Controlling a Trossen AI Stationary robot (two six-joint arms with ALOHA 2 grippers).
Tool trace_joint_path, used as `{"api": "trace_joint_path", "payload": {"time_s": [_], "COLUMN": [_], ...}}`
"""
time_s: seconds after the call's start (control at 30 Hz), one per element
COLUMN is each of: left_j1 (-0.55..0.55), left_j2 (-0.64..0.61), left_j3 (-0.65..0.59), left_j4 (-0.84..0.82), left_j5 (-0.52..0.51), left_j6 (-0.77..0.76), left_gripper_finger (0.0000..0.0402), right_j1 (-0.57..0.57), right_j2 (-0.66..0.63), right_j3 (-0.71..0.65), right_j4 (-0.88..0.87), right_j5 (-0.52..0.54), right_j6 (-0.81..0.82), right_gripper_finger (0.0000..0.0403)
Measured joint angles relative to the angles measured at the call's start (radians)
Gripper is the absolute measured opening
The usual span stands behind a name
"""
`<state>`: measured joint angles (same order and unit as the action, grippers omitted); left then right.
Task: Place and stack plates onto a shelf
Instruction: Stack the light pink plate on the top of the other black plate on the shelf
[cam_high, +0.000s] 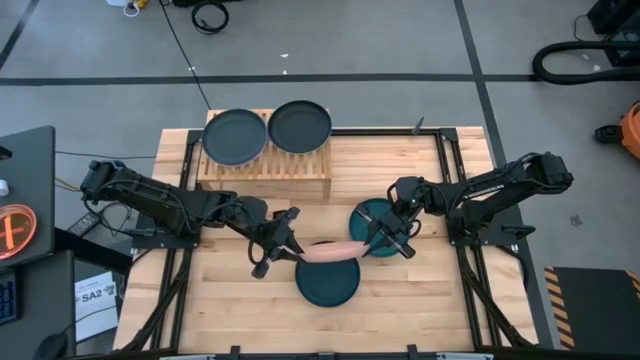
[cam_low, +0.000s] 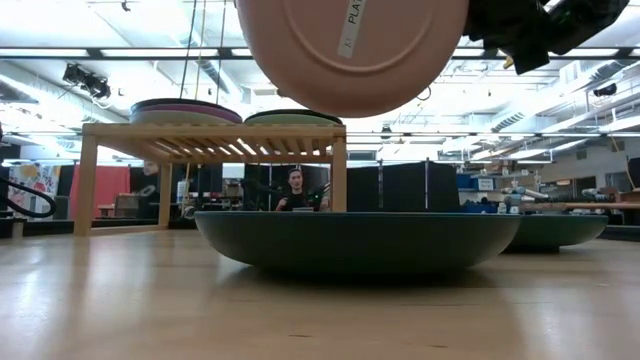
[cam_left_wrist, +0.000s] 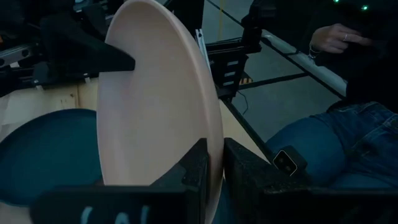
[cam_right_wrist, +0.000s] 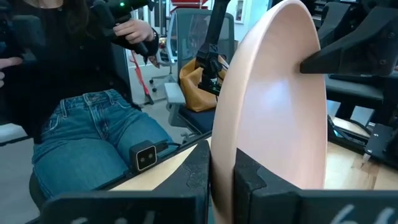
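Note:
A pink plate hangs in the air over the table's middle, standing almost on edge, its underside toward the near edge. My left gripper is shut on its left rim and my right gripper on its right rim. Below it a dark teal plate rests on the tabletop, and another lies under my right arm. At the far side, the shelf carries two stacks of plates, both dark on top. My left gripper pinches the pink plate's rim at the plate's left end between its two fingers, one on each face. The fingers come in nearly level from the table's left. The plate hangs clear of the table, almost on edge. My right gripper pinches the opposite rim at the plate's right end, one finger on each face. It comes in nearly level from the table's right. The plate is clear of the teal plate below.
A person in jeans sits just beyond the table's near edge, a hand raised. The shelf stands on legs with open room beneath. Black frame rails border the tabletop.

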<state>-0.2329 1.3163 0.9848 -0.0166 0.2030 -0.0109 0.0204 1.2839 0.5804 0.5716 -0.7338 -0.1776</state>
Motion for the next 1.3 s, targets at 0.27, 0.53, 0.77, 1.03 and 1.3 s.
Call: {"api": "trace_joint_path", "payload": {"time_s": [0.27, 0.53, 0.77, 1.03, 1.3], "left_j1": [0.0, 0.001, 0.001, 0.002, -0.001], "left_j2": [0.0, 0.0, 0.001, 0.001, 0.001], "left_j3": [0.0, 0.0, 0.0, 0.0, 0.0], "left_j4": [0.005, 0.009, 0.003, -0.013, -0.027], "left_j5": [-0.012, -0.068, -0.078, -0.121, -0.148], "left_j6": [-0.003, -0.005, -0.004, -0.003, -0.002], "left_gripper_finger": [0.0059, 0.0123, 0.0175, 0.0183, 0.0183], "right_j1": [0.0, -0.015, -0.034, -0.037, -0.039], "right_j2": [0.0, 0.0, -0.024, -0.133, -0.305], "right_j3": [0.0, 0.0, 0.001, 0.001, 0.001], "right_j4": [0.002, 0.003, -0.074, -0.235, -0.509], "right_j5": [0.006, 0.018, 0.007, 0.008, 0.146], "right_j6": [0.003, 0.101, 0.15, 0.189, 0.253], "right_gripper_finger": [0.0033, 0.0032, 0.0032, 0.0032, 0.0032]}}
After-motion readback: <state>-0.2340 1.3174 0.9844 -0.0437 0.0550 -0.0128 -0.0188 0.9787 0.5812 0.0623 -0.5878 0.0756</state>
